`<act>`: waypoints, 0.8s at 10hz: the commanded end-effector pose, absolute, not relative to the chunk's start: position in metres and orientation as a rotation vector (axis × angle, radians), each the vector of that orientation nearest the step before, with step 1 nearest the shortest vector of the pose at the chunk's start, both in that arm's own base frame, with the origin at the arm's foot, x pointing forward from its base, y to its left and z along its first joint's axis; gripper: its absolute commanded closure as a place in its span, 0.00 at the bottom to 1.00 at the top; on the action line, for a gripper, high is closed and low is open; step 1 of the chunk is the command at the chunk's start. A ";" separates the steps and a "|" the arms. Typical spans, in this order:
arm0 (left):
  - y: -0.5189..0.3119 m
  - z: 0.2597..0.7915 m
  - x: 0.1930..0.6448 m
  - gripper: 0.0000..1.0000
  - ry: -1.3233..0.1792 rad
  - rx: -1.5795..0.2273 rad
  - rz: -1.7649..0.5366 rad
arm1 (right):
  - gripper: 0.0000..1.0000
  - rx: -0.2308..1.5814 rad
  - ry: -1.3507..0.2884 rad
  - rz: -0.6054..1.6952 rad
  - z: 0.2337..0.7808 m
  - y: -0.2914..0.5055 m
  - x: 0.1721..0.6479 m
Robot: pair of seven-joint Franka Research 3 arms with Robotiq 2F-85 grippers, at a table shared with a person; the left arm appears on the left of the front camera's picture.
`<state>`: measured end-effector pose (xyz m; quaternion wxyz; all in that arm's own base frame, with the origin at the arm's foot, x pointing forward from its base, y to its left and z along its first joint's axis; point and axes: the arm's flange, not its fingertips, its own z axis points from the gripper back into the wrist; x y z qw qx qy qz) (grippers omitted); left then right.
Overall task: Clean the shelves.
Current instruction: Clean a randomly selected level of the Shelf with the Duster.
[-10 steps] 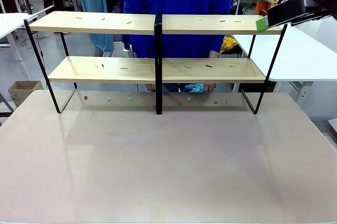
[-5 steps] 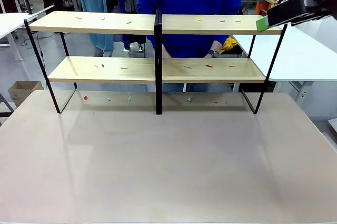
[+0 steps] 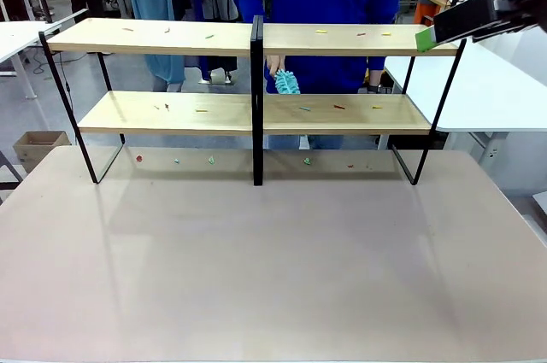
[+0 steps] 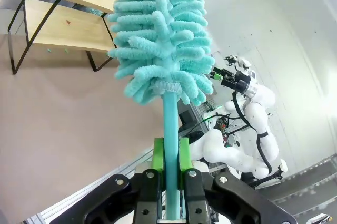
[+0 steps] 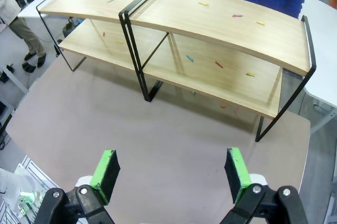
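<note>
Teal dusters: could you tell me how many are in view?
2: one duster clamped in the left gripper, the other in the person's hand behind the shelves; more may be hidden.

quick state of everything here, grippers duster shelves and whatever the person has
duster: held by its handle, head free
left gripper: shut on the duster handle
right gripper: open, empty
shelves: standing on the table, both boards littered with scraps
person's brush: held in a hand behind the shelves
</note>
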<state>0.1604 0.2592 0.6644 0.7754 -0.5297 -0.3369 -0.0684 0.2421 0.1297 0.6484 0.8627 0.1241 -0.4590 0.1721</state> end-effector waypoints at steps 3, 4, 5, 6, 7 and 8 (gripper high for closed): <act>0.237 0.669 0.172 0.87 -0.629 -1.104 -0.224 | 0.00 0.262 -0.963 0.348 0.649 0.130 0.242; 0.185 0.677 0.194 0.87 -0.482 -1.099 -0.403 | 0.00 0.262 -0.963 0.348 0.649 0.130 0.242; 0.146 0.680 0.207 0.87 -0.403 -1.039 -0.453 | 0.00 0.262 -0.963 0.348 0.649 0.130 0.242; 0.106 0.683 0.212 0.87 -0.282 -1.079 -0.594 | 0.00 0.262 -0.963 0.348 0.649 0.130 0.242; 0.051 0.680 0.208 0.87 -0.169 -1.029 -0.702 | 0.00 0.262 -0.963 0.348 0.649 0.130 0.242; 0.010 0.674 0.196 0.87 -0.096 -0.979 -0.811 | 0.00 0.262 -0.963 0.348 0.649 0.130 0.242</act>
